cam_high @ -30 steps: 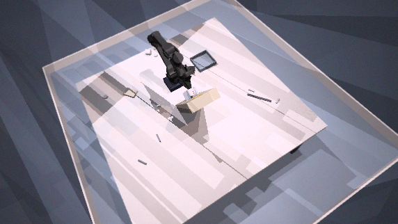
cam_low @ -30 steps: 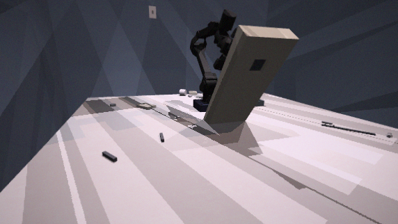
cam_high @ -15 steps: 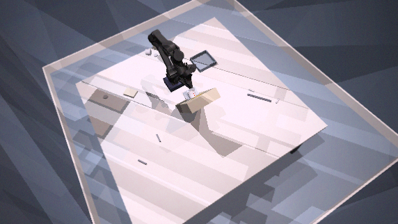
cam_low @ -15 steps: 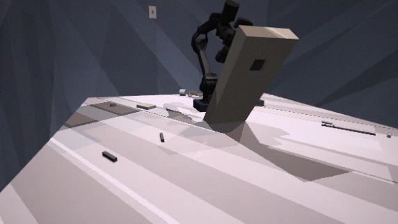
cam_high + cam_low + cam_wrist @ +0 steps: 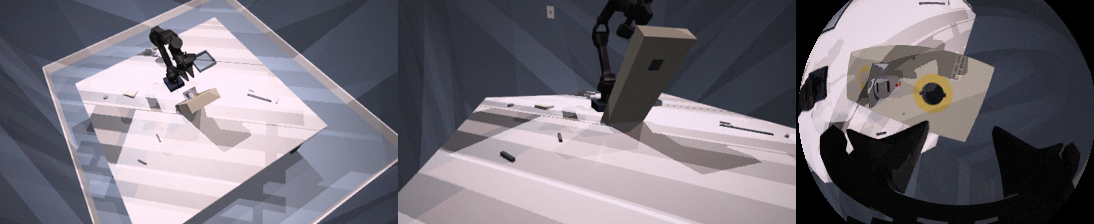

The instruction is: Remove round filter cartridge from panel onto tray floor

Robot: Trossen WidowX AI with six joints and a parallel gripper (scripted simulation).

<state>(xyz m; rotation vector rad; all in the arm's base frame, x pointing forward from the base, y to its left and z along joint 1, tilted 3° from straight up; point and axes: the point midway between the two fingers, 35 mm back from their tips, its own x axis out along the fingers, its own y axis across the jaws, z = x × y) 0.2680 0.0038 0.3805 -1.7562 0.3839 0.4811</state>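
Note:
The tan service panel (image 5: 203, 100) (image 5: 641, 80) (image 5: 965, 106) stands tilted on the pale floor. Its yellow-ringed round socket (image 5: 933, 94) shows a dark, empty hole in the wrist view. The round grey-white cartridge (image 5: 190, 94) (image 5: 880, 87) is out of the panel. It sits up at the panel's face. My gripper (image 5: 188, 76) (image 5: 956, 156) is open and empty. It hangs above the cartridge and the panel, touching neither. In the exterior view the panel's back hides the cartridge and the fingers.
A small grey framed plate (image 5: 205, 60) lies right of the arm. A long thin rod (image 5: 259, 97) (image 5: 746, 129), a tan tile (image 5: 130, 93) (image 5: 544, 106) and short dark bars (image 5: 158, 138) (image 5: 142, 162) (image 5: 507, 156) lie scattered. A translucent wall (image 5: 62, 115) rings the floor.

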